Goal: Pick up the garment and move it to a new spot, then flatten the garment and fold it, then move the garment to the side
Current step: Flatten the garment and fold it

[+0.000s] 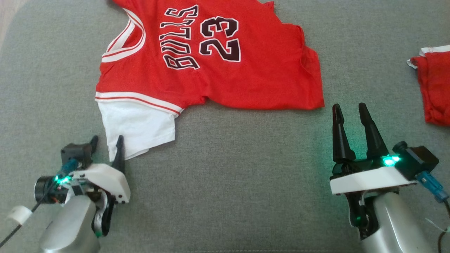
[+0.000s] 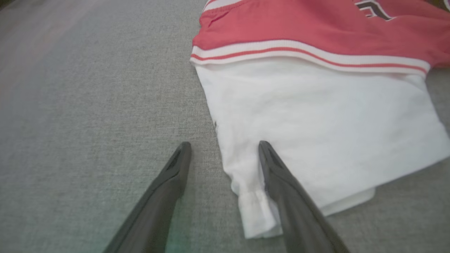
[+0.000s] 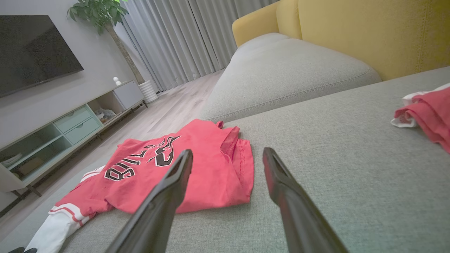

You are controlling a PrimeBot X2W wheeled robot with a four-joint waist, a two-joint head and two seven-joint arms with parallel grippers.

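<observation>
Garment: a red jersey (image 1: 211,70) lies spread out on the grey sofa seat (image 1: 246,182), ahead of both arms, with some rumpling at its hem end.
Long axis: it runs across the robot's front, with the neckline and white sleeve (image 1: 140,126) to the left and the hem to the right.
Left gripper (image 1: 107,140): jaws released and holding nothing. In the left wrist view (image 2: 224,146) they straddle the sleeve's near edge, one finger (image 2: 281,175) over white cloth and the other over bare cushion. Whether they touch the fabric cannot be told.
Right gripper (image 1: 349,107): jaws parted and empty, just beside the hem's near corner, which lies slightly forward and to the left of them. The right wrist view (image 3: 227,153) shows that corner straight ahead.
Nearer arm: the left, already over the cloth; the right looks to need a short reach.
Judgement: a two-corner pick-up looks ready, sleeve on the left and hem on the right.
Beyond: a second red garment (image 1: 434,91) lies well apart on the far right.
</observation>
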